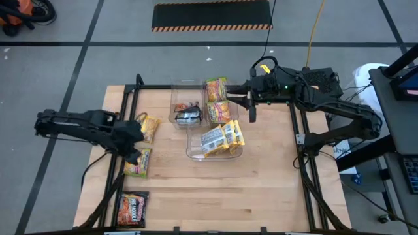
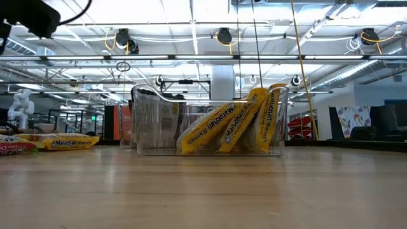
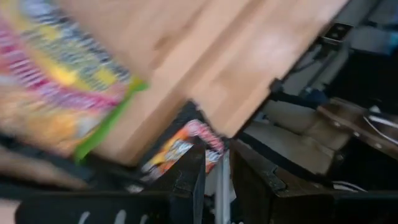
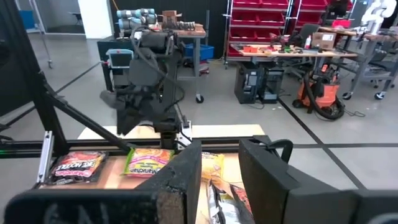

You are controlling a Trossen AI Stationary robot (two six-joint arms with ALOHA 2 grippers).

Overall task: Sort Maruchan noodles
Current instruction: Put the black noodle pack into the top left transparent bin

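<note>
Maruchan packets lie flat on the wooden table: a yellow one, a lime-green one and a dark one. More stand in three clear bins: yellow ones lean in the near bin, lime-green ones sit in the far right bin, and orange-red and dark ones sit in the far left bin. My left gripper hovers part open over the lime-green loose packet, holding nothing; its wrist view shows the lime-green packet. My right gripper is part open and empty, beside the far right bin's right side.
The near bin stands mid-table with yellow packets leaning inside. A black frame rail runs along the table's sides. Bare wood lies right of the bins and along the near edge. The right wrist view sees the left arm across the table.
</note>
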